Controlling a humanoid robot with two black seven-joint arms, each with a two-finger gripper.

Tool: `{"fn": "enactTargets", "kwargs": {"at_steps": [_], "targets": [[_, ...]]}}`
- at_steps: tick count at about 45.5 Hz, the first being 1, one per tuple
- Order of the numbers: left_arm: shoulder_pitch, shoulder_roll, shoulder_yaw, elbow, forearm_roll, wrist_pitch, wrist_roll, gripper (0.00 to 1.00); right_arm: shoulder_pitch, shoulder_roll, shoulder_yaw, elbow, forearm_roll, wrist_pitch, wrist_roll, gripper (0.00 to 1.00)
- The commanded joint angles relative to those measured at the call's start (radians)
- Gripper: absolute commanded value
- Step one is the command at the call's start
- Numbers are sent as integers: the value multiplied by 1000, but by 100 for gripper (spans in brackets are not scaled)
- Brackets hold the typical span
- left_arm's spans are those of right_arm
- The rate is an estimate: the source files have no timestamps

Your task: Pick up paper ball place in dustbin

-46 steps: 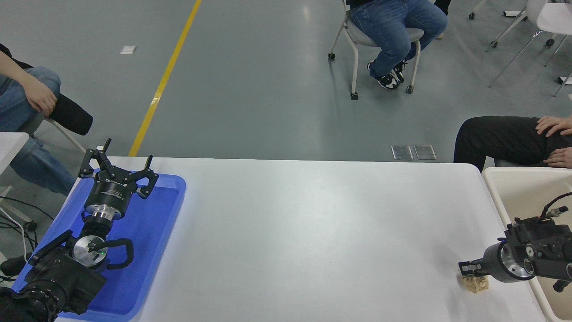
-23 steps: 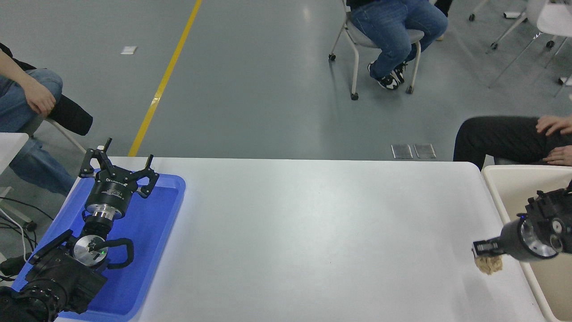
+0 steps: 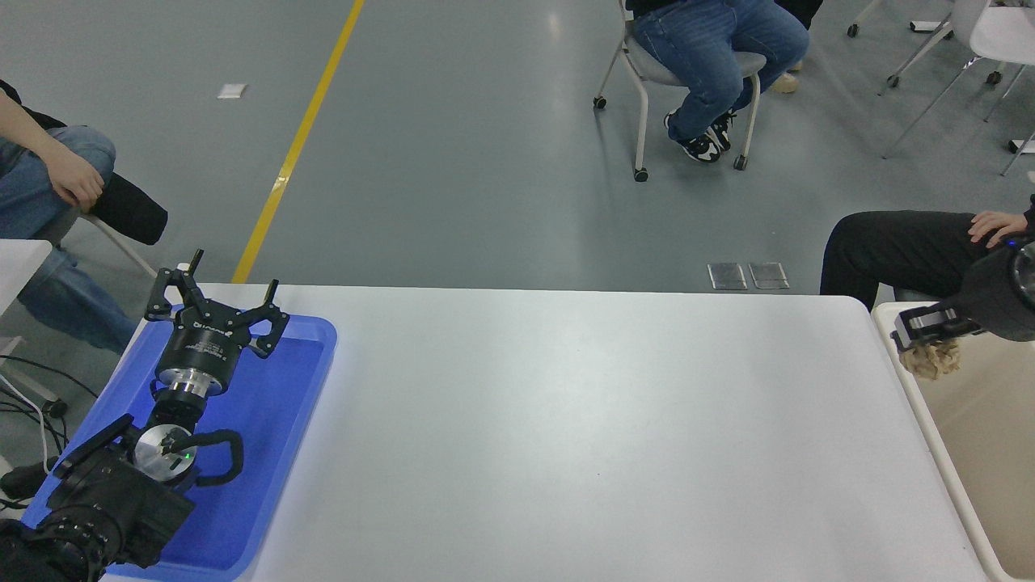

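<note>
My right gripper (image 3: 922, 331) comes in from the right edge, raised well above the table. It is shut on the paper ball (image 3: 931, 360), a wrinkled tan wad that hangs under the fingers. The ball is held over the near-left rim of the dustbin (image 3: 982, 428), a large cream-beige bin at the table's right end, partly cut off by the picture edge. My left gripper (image 3: 212, 301) is open and empty, parked over the blue tray at the lower left.
A shallow blue tray (image 3: 267, 453) lies at the table's left end under my left arm. The white table (image 3: 582, 436) spans the middle. People sit on chairs beyond the far edge, one with legs (image 3: 906, 250) and hands close behind the dustbin.
My right gripper lifted the paper ball off the table near the front right and carried it up and toward the far right, to above the dustbin's rim. The left arm stayed still.
</note>
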Motion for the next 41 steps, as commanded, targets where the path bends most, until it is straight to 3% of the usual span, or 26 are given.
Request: {"fn": "enactTargets", "kwargs": {"at_steps": [1, 21, 31, 41], "targets": [[0, 0, 0, 0, 0, 0, 0, 100, 88, 30, -60, 20, 2, 36, 0, 0], [0, 0, 0, 0, -1, 0, 0, 100, 129, 16, -118, 6, 0, 71, 0, 0], [0, 0, 0, 0, -1, 0, 0, 100, 115, -91, -135, -66, -17, 73, 0, 0], [0, 2, 0, 3, -1, 0, 0, 100, -16, -172, -115, -291, -26, 64, 4, 0]]}}
